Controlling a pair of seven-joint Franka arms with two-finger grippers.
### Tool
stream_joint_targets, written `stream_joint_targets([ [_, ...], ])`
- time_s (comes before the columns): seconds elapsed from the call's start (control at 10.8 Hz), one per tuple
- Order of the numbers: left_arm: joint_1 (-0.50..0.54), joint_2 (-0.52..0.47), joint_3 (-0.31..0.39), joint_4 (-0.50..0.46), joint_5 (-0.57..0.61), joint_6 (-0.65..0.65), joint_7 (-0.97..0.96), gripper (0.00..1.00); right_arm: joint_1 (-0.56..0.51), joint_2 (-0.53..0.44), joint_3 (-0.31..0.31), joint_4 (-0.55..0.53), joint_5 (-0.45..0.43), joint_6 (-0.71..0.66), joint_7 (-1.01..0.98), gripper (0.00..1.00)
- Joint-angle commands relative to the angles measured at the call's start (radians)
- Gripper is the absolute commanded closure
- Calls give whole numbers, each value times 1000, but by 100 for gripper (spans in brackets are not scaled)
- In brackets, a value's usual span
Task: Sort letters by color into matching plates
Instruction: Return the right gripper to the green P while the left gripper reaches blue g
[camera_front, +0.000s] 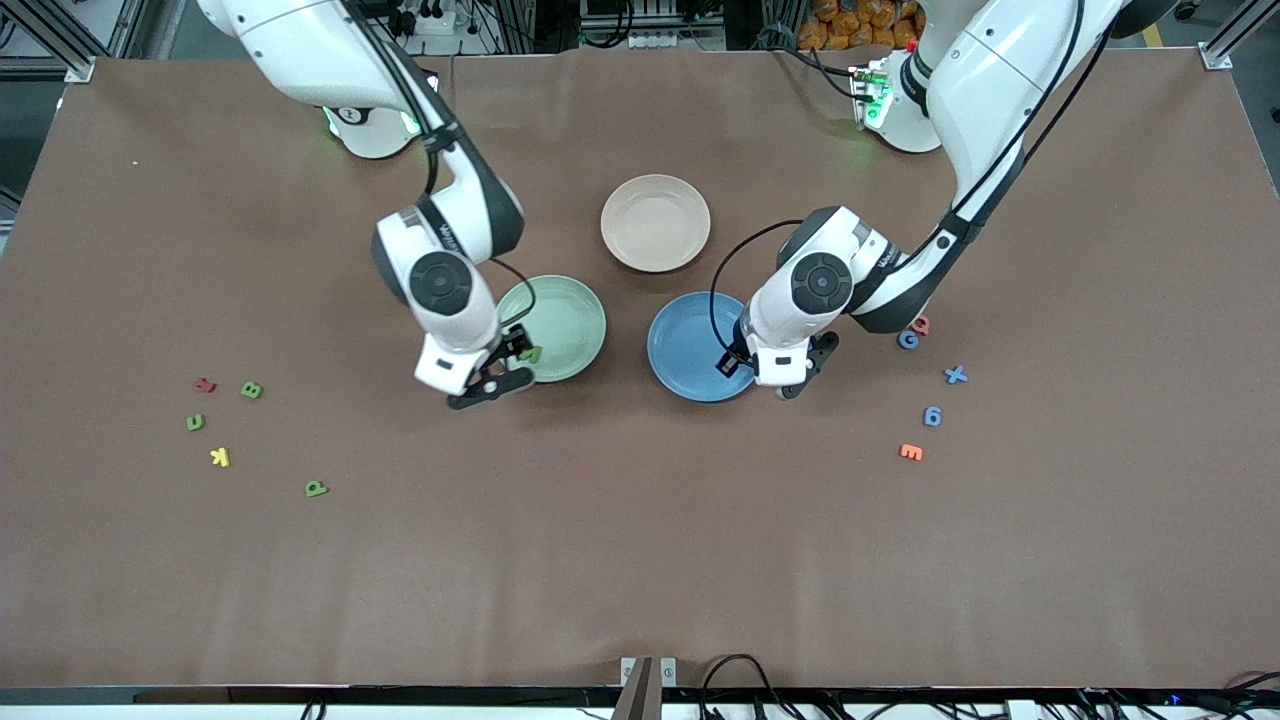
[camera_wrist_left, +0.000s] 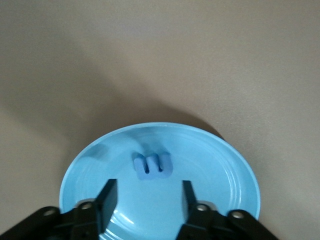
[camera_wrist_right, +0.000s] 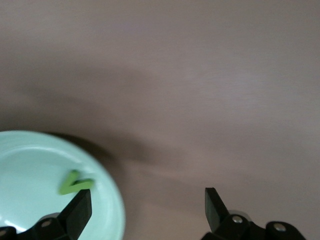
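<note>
Both hands spread, empty. Left hand over blue plate, blue letter lying inside. Right hand at green plate rim, green letter inside. Lift straight before swinging outward.

The mint green plate holds one green letter lying flat near its rim. Beside it, the blue plate holds one blue letter, also flat.

Toward the right arm's end of the tabletop lie three loose green letters. Toward the left arm's end lie three loose blue ones.
</note>
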Motion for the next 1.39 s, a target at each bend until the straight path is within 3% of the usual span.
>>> stream_joint_targets([
  [0.0, -9, 6, 1, 26, 32, 7, -39, 0, -147, -27, 14, 14, -29, -17, -49, 0],
  [0.46, 9, -46, 2, 12, 43, -32, -28, 0, -372, -1, 15, 83, -30, -5, -190, 0],
  [0.74, 25, -121, 2, 1, 147, -146, -19, 0, -464, 38, 17, 113, -26, 38, -345, 0],
  [0.93, 81, -167, 1, -26, 213, -193, 135, 0, -510, 71, 19, 112, -23, 133, -495, 0],
  [1.11, 176, -210, -13, -39, 221, -192, 406, 0, -530, 98, 29, 113, -23, 199, -549, 0],
  [1.3, 197, -261, -15, -68, 219, -194, 527, 0, -540, 130, 37, 142, -23, 219, -565, 0],
])
